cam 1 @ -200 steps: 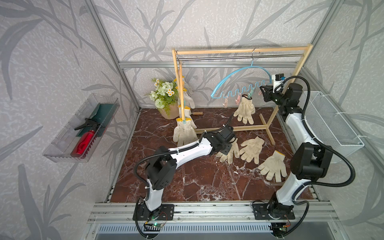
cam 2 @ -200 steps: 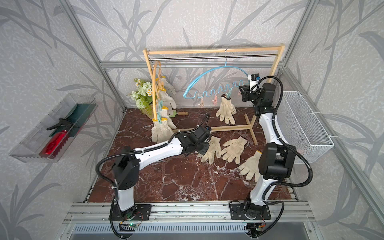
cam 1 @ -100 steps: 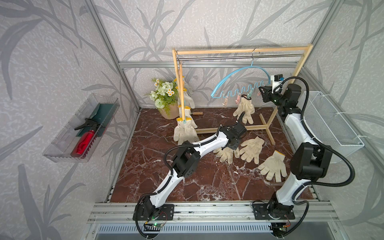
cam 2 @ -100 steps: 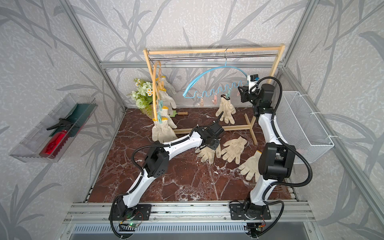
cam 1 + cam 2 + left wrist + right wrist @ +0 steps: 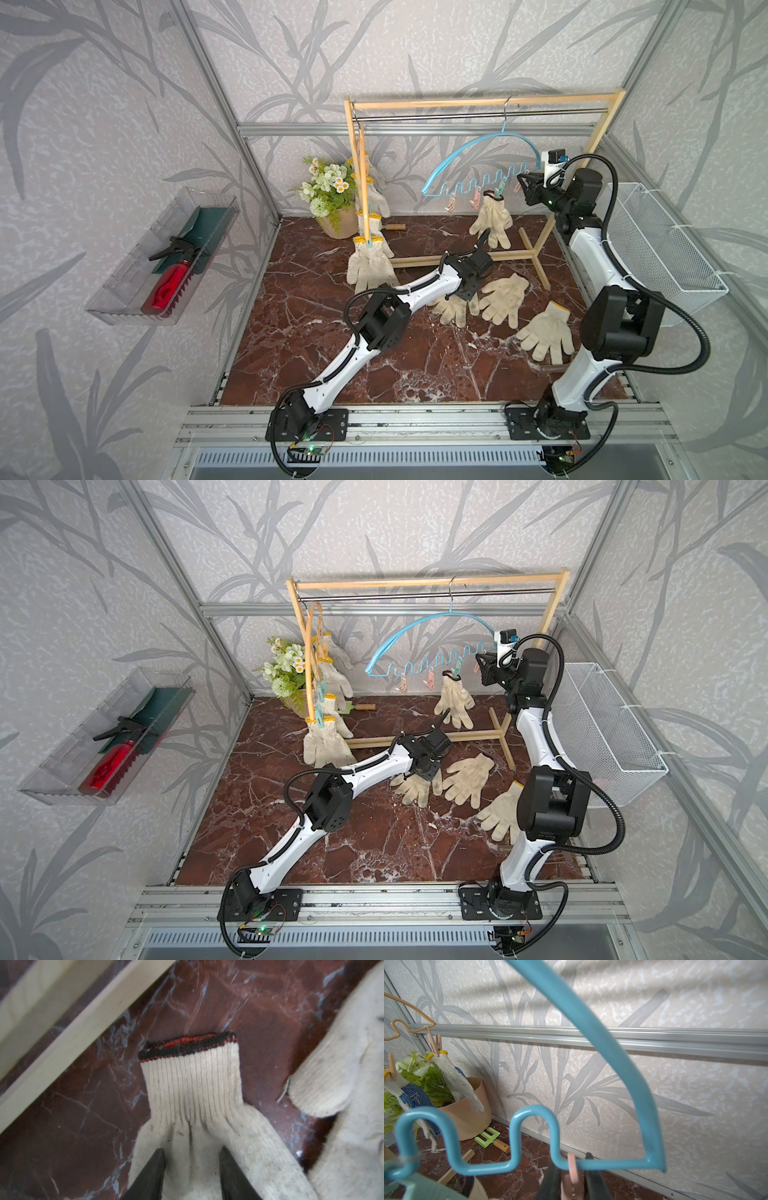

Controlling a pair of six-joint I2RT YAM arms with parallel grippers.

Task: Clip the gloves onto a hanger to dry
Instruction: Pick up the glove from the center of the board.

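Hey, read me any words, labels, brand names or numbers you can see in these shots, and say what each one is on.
No text can be read in any view.
On the blue-dotted glove hanging near the plant: pale marks among the dots, possibly letters, too blurred to read.

Gloves (image 5: 503, 297) — before the rack (image 5: 478, 103)

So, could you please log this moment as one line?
left fingers: open over black-cuffed glove | right fingers: shut on pink clip
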